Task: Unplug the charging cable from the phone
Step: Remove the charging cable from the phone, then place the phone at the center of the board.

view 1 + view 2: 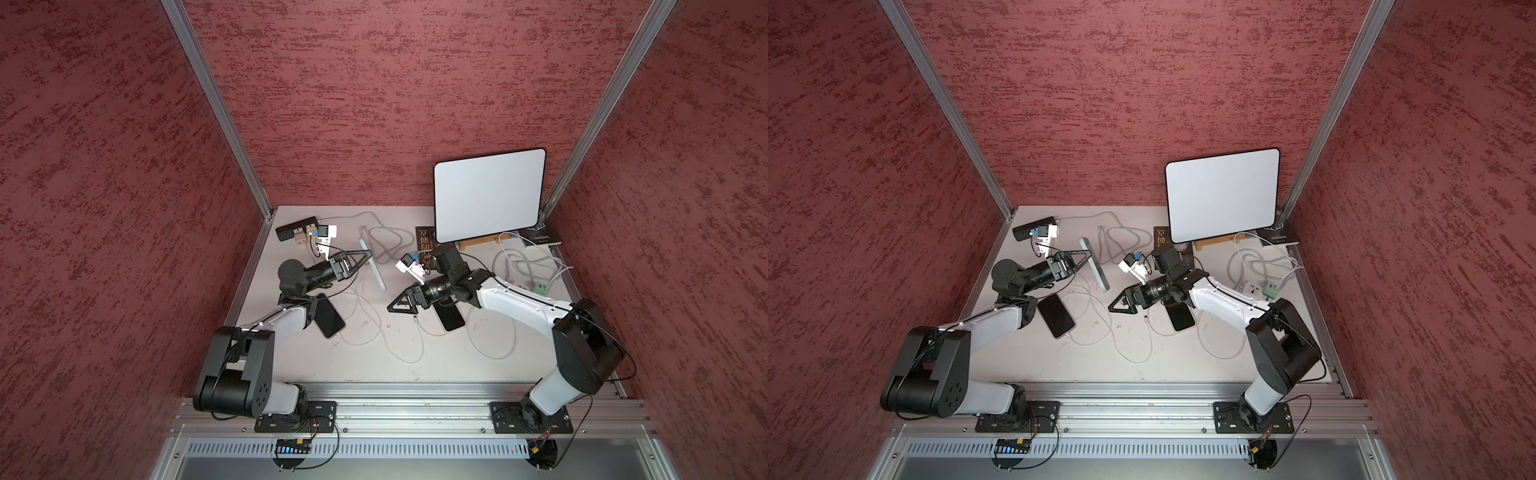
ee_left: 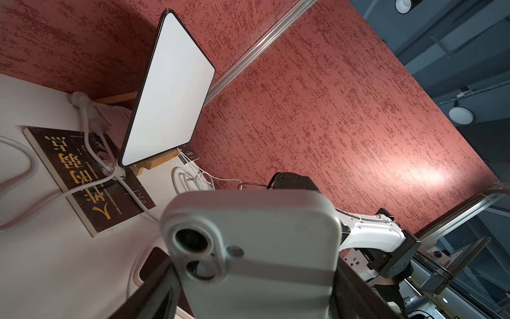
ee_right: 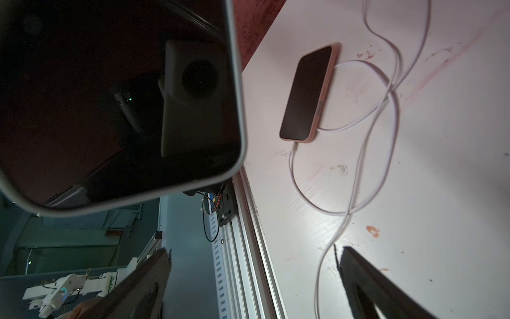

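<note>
Robot lab test cell: red textured panels [image 1: 374, 104] on aluminium posts [image 1: 216, 108] box in a white table [image 1: 457, 372]. Two arms [image 1: 274, 320] are bolted to an aluminium rail [image 1: 415, 411], slotted duct [image 1: 374, 449] in front. Loose cables [image 3: 391, 92] and more than one phone [image 1: 329, 316] lie on the table. Industrial ceiling with round lamps [image 2: 460, 115] shows beyond.

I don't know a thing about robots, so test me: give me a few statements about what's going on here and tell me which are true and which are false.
1. The left gripper is holding a grey phone. True.
2. The right gripper is clamped on a cable. False: its jaws stand wide open and hold nothing.
3. The pink-cased phone lying on the table has a white cable plugged into its end. True.
4. The white tablet lies flat on the table. False: it stands propped up on a wooden stand at the back.
</note>
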You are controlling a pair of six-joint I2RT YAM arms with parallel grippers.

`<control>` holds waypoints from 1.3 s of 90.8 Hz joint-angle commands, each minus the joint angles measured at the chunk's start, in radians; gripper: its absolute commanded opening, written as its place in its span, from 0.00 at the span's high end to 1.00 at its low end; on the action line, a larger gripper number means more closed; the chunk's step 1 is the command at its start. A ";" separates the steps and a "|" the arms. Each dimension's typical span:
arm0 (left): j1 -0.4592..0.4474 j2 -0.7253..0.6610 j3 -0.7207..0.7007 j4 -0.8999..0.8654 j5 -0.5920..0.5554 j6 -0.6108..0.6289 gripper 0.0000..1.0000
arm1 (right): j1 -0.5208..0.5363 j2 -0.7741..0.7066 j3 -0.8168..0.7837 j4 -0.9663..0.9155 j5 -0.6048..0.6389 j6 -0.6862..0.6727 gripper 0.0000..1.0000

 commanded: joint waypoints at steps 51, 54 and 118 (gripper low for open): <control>-0.043 0.001 0.029 0.090 0.071 0.022 0.86 | 0.006 -0.001 0.033 0.341 -0.141 0.237 0.01; -0.045 0.000 0.030 0.090 0.073 0.023 0.86 | 0.007 0.002 0.037 0.340 -0.140 0.239 0.01; -0.069 0.002 0.040 0.044 0.088 0.065 0.86 | 0.017 0.015 0.039 0.473 -0.167 0.324 0.07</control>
